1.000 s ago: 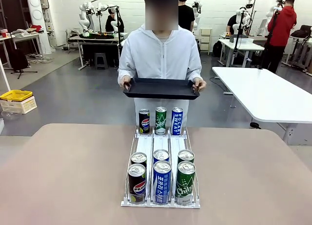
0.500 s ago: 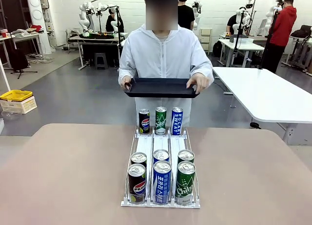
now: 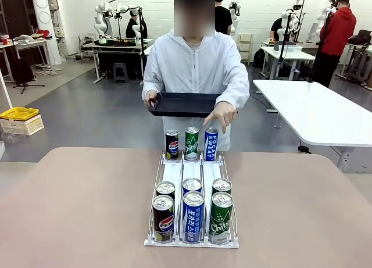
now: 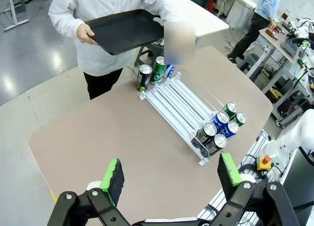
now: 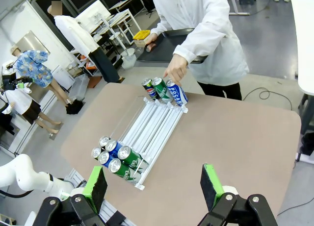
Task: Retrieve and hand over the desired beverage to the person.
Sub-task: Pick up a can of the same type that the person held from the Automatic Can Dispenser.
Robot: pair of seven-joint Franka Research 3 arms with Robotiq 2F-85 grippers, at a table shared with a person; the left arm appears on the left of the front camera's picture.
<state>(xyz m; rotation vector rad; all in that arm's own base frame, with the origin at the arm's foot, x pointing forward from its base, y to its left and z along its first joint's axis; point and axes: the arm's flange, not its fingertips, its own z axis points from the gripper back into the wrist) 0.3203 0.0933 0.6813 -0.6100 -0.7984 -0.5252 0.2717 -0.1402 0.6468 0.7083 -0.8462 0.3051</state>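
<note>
The person [image 3: 193, 64] in a white hooded jacket stands at the far side and holds a black tray [image 3: 189, 104] with one hand. Their other hand [image 3: 221, 114] reaches down, fingers just above the blue Pocari Sweat can [image 3: 211, 144]. That can stands at the far end of a white rack [image 3: 192, 174], beside a green can [image 3: 192, 143] and a Pepsi can [image 3: 172, 144]. Several more cans [image 3: 193, 213] fill the near end. My left gripper [image 4: 170, 172] hangs open high over the table. My right gripper [image 5: 153, 182] is open too, above the near edge, with nothing in it.
The brown table [image 3: 75, 210] is bare on both sides of the rack. A white table [image 3: 319, 114] stands at the right beyond it. Other people and workbenches are far back in the room.
The person's hand has let go of the tray's right side and come down toward the blue can at the rack's far end. The tray stays held by the other hand.
</note>
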